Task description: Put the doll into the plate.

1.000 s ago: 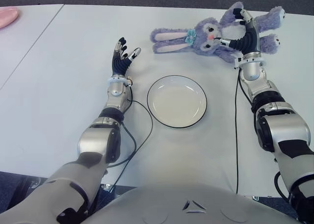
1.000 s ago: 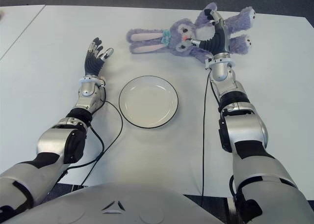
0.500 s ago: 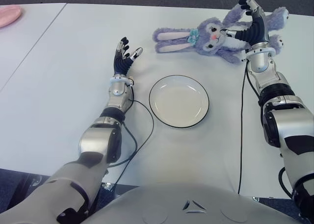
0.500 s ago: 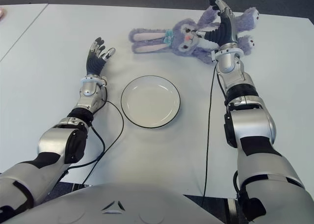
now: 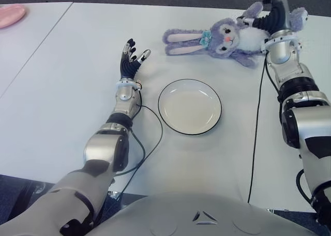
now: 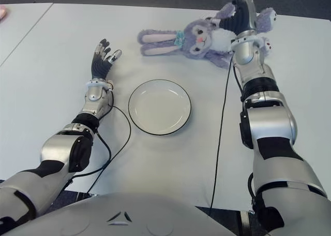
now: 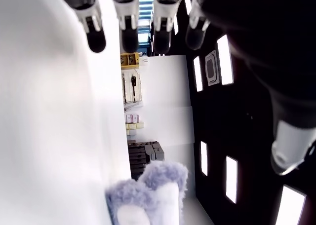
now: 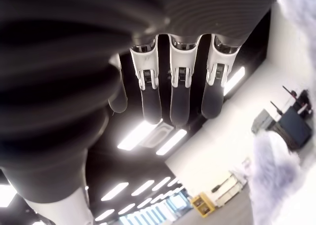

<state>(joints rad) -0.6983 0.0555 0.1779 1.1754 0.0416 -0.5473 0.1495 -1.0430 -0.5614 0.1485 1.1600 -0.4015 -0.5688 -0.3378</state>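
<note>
**Doll at far edge, plate unfilled**

The fluffy purple plush doll (image 5: 222, 38) lies flat near the table's (image 5: 62, 106) far edge, beyond the round, black-rimmed white plate (image 5: 190, 106). The right hand (image 5: 272, 11) is raised over its body, fingers extended, grasping nothing. The left hand (image 5: 131, 56), fingers spread, shows left of the plate.

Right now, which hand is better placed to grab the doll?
Right. The right hand is raised, fingers open, over the doll at its body; nothing held. The left hand shows open, left of the plate, well short of the doll.
</note>
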